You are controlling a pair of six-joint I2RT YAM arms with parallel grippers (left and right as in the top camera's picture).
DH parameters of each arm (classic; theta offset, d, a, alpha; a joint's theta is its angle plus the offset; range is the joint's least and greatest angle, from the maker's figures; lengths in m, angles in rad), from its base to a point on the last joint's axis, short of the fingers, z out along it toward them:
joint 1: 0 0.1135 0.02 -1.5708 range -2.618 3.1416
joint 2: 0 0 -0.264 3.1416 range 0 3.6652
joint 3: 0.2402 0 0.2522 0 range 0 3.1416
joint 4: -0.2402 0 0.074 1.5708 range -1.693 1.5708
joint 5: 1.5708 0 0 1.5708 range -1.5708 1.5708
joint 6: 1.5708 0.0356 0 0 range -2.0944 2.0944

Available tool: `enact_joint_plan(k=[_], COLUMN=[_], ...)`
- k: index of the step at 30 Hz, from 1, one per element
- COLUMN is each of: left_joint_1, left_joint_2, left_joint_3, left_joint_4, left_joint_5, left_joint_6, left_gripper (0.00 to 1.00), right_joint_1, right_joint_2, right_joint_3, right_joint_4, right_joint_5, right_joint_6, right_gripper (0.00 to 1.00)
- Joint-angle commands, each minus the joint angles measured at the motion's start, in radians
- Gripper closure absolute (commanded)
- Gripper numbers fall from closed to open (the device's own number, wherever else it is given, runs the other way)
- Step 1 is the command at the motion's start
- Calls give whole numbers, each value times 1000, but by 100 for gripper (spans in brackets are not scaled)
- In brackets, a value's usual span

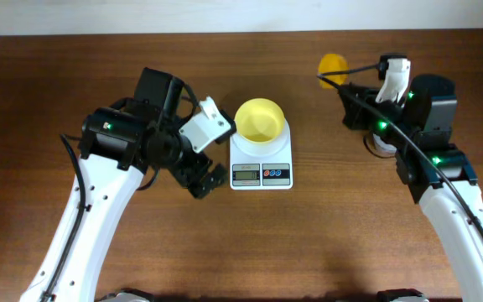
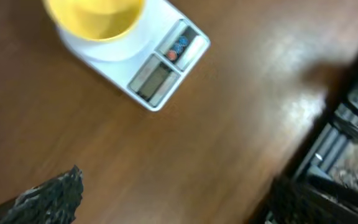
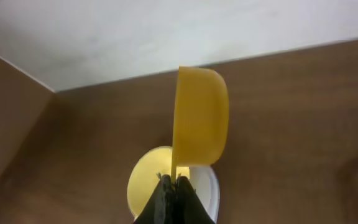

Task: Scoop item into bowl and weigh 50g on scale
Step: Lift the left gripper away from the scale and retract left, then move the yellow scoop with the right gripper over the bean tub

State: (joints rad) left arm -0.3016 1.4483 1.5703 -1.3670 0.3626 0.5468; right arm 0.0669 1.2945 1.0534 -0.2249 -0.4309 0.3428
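Your left gripper (image 1: 207, 181) is blurred in its wrist view and its fingers are cut off at the frame edges. Jaws stand apart, nothing between them, over the brown wooden table (image 1: 325, 243) beside the scale. The small round pale-yellow plastic bowl (image 1: 260, 120) sits on the white digital kitchen scale (image 1: 261, 174); display unreadable. Your right gripper (image 3: 171, 182) is clamped on the thin handle of a smooth orange-yellow plastic scoop (image 3: 201, 124), which is tipped on edge. You cannot see its contents.

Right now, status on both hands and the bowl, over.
Left hand open, empty, beside scale. Right hand shut on scoop handle, scoop held on edge. Bowl on scale, looks empty. Nothing seen between scoop and bowl.
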Motion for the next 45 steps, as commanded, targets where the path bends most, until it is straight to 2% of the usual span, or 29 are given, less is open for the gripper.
enact_joint_plan(k=[1, 5, 7, 10, 15, 17, 22, 26, 31, 41, 43, 45], left_joint_1=[1, 2, 2, 11, 21, 61, 209, 261, 261, 261, 261, 261], left_joint_2=[-11, -58, -122, -153, -153, -165, -215, -217, -216, -217, -216, -216], left_joint_3=[16, 16, 16, 13, -162, -232, -331, -343, -343, -343, -343, -343], left_joint_4=[-12, 5, -1, -10, 38, 82, 103, 133, 153, 159, 159, 155], left_joint_5=[60, 6, -38, -49, -49, -23, 150, 220, 175, 200, 200, 199], left_joint_6=[109, 109, 172, 237, 264, 268, 392, 392, 390, 385, 385, 386], left_gripper=[1, 1, 1, 1, 1, 1, 1, 1, 1, 1, 1, 1], right_joint_1=[-3, -3, -3, -3, -3, -3, -3, -3, -3, -3, -3, -3], right_joint_2=[-51, -80, -117, -156, -165, -165, -165, -165, -164, -164, -164, -164], right_joint_3=[14, 14, 14, 14, 14, 14, 14, 14, 14, 14, 14, 14], right_joint_4=[-97, -203, -237, -244, -276, -295, -302, -304, -303, -293, -293, -296], right_joint_5=[-18, -18, -18, -18, -3, -3, -3, -5, -7, -6, -6, -6], right_joint_6=[6, -2, -81, -85, -128, -133, -156, -155, -155, -155, -155, -155], right_gripper=[96, 96, 96, 96, 96, 96, 96, 96, 96, 95, 85, 85])
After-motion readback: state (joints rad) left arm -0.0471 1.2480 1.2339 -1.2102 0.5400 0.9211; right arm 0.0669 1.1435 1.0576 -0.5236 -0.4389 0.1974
